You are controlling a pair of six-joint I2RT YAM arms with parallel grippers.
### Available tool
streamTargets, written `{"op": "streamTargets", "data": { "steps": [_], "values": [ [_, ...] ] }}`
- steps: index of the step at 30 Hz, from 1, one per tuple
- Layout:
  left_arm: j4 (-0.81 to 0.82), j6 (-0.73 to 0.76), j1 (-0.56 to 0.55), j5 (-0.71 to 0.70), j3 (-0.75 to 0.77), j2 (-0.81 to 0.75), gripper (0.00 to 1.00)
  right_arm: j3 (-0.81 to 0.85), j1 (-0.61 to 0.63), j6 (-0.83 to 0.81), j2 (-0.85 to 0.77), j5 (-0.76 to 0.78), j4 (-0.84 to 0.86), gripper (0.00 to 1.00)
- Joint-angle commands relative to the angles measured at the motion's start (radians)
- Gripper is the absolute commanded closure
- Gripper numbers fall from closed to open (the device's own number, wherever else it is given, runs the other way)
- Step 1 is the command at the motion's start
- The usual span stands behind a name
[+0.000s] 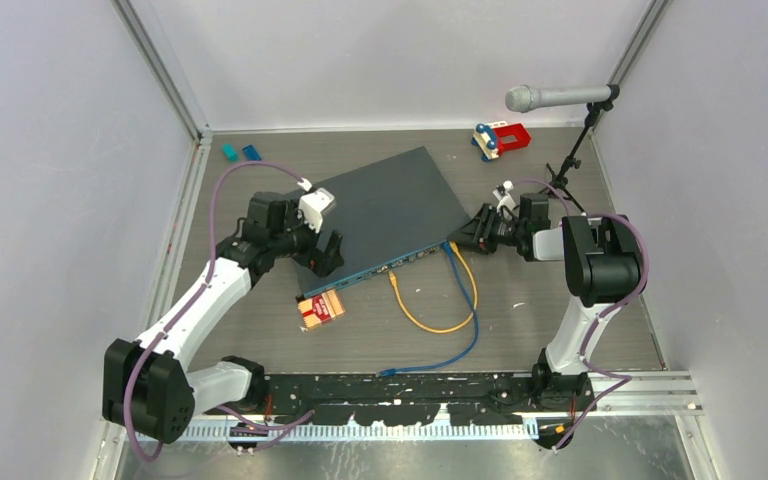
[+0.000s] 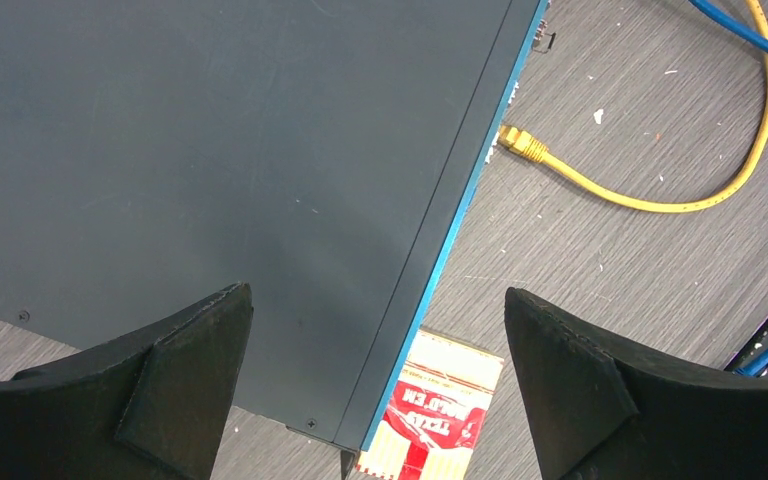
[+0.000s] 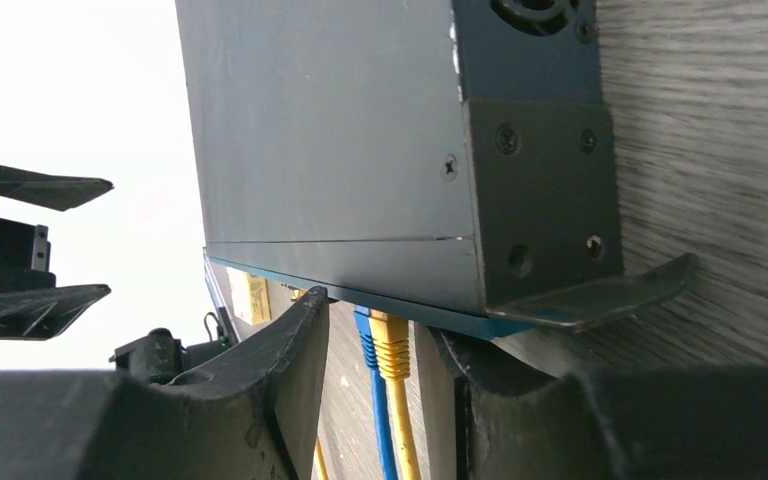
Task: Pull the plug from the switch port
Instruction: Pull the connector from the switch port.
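Note:
The switch [image 1: 390, 210] [image 2: 210, 150] [image 3: 330, 130] lies slantwise mid-table, dark grey on top with a teal front edge. A blue plug [image 3: 363, 335] and a yellow plug [image 3: 390, 345] sit side by side in sockets at its right front end [image 1: 450, 246]. My right gripper [image 1: 467, 238] [image 3: 380, 325] is open and straddles both plugs, a gap showing on each side of them. My left gripper [image 1: 326, 256] [image 2: 377, 295] hangs wide open over the switch's left front corner, holding nothing.
The yellow cable [image 1: 440, 325] loops back to a second yellow plug [image 1: 394, 280] [image 2: 520, 143] by the front edge. The blue cable [image 1: 465, 340] runs toward the arm bases. A red-and-cream card pack [image 1: 321, 308] [image 2: 440, 410] lies beside the left corner. Microphone stand [image 1: 575, 150], red toy [image 1: 502, 138].

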Motion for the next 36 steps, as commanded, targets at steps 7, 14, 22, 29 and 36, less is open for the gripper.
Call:
{"op": "streamTargets", "data": {
  "steps": [7, 14, 22, 29, 36],
  "values": [
    [0.051, 0.032, 0.003, -0.005, -0.019, -0.022, 0.0, -0.011, -0.027, 0.112, 0.028, -0.079, 0.199, 0.56],
    [0.05, 0.034, 0.003, -0.005, -0.021, -0.023, 0.0, -0.011, -0.028, 0.049, 0.012, -0.075, 0.109, 0.56],
    [0.054, 0.039, 0.003, -0.006, -0.025, -0.023, 0.0, -0.004, -0.027, -0.024, -0.012, -0.06, -0.018, 0.57],
    [0.061, 0.04, 0.003, -0.005, -0.028, -0.015, 0.0, 0.012, -0.023, -0.017, 0.004, -0.055, -0.018, 0.6],
    [0.059, 0.042, 0.003, -0.005, -0.025, -0.013, 0.0, 0.031, -0.012, 0.011, 0.022, -0.05, 0.01, 0.61]
  ]
}}
